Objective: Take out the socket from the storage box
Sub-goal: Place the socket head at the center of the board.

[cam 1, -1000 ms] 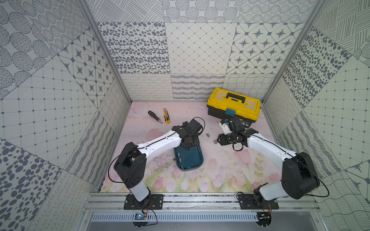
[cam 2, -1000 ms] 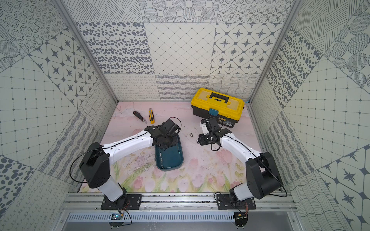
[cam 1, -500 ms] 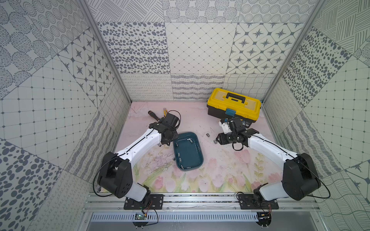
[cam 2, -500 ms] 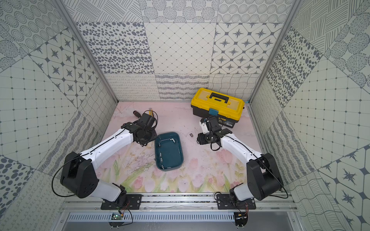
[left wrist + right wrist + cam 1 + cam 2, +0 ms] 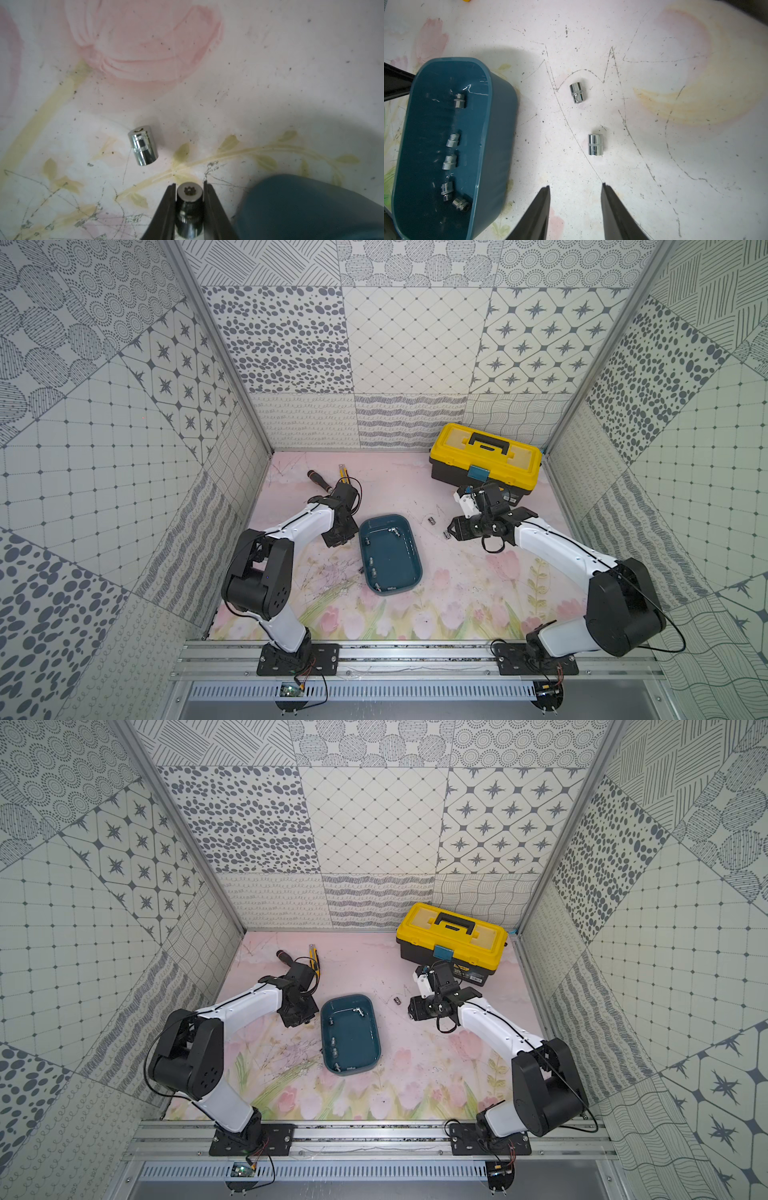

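- Left pincer (image 5: 188,184) is swinging clear of the box (image 5: 301,207), pinching a socket (image 5: 189,205).
- Releasing low over the desk (image 5: 270,83) is likely limiting rolling.
- Right pincer (image 5: 575,186) is hovering spread, empty.

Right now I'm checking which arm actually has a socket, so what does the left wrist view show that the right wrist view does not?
Only the left wrist view: the left gripper shut on a held socket, and a single loose socket lying on the floral mat.
Only the right wrist view: the right gripper open and empty, a pair of loose sockets on the mat, and several boxed sockets inside the storage box.
Both: the storage box, just a corner in the left wrist view, and the mat.
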`<action>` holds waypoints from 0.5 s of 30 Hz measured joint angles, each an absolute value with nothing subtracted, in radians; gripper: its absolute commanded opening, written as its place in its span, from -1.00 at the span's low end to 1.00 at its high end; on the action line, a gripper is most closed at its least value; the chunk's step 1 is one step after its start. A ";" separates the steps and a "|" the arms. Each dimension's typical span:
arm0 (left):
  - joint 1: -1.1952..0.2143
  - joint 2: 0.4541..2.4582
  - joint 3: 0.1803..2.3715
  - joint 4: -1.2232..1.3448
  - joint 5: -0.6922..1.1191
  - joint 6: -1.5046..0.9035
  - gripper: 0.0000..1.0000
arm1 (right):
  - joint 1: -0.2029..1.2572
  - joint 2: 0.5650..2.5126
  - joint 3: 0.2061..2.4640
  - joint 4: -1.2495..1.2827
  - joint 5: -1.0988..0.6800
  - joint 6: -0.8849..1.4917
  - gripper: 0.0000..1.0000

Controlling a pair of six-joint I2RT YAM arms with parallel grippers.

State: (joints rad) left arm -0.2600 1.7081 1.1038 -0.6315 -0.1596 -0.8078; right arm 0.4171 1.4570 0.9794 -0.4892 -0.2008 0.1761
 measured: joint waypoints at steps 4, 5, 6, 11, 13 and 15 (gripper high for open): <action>-0.258 1.755 1.105 -0.603 -0.148 -0.808 -0.50 | 0.417 1.457 0.979 -0.489 -0.201 0.176 -0.10; -0.257 1.765 1.105 -0.596 -0.144 -0.808 -0.49 | 0.417 1.457 0.979 -0.489 -0.201 0.176 -0.10; -0.256 1.775 1.106 -0.590 -0.141 -0.808 -0.47 | 0.417 1.457 0.979 -0.489 -0.201 0.176 -0.10; -0.253 1.800 1.110 -0.567 -0.136 -0.808 -0.23 | 0.417 1.457 0.979 -0.489 -0.201 0.176 -0.10; -0.253 1.800 1.110 -0.558 -0.136 -0.808 -0.21 | 0.417 1.457 0.979 -0.488 -0.202 0.176 -0.10; -0.253 1.800 1.110 -0.553 -0.137 -0.808 -0.19 | 0.417 1.457 0.979 -0.485 -0.207 0.178 -0.10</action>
